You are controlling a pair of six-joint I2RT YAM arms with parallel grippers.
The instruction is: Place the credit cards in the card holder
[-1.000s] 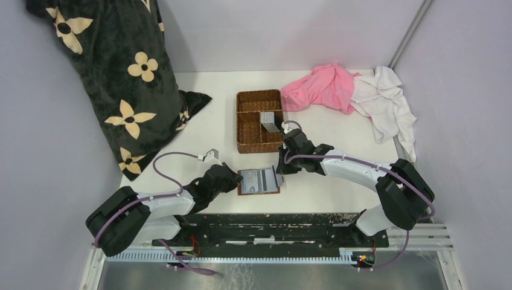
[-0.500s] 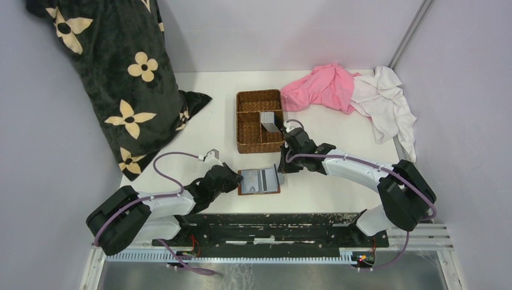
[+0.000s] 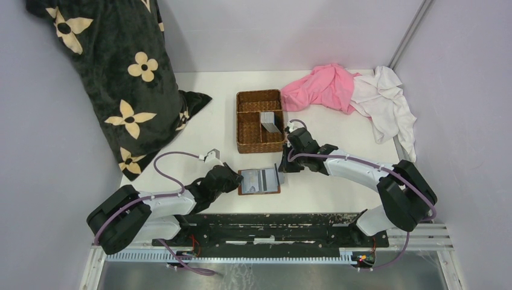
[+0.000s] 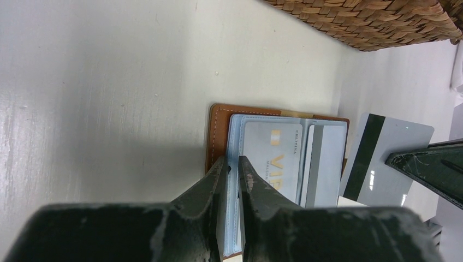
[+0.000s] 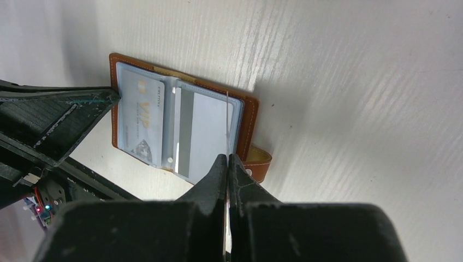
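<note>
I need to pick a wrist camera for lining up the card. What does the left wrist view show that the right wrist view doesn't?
Only the left wrist: the held card face-on, with its dark stripe, and the basket rim.
Only the right wrist: the snap tab, and the held card edge-on in the shut right gripper, over the holder's tab side.
Both: the open holder, the left gripper pinching its far edge, and a VIP card and striped card sleeved inside.
</note>
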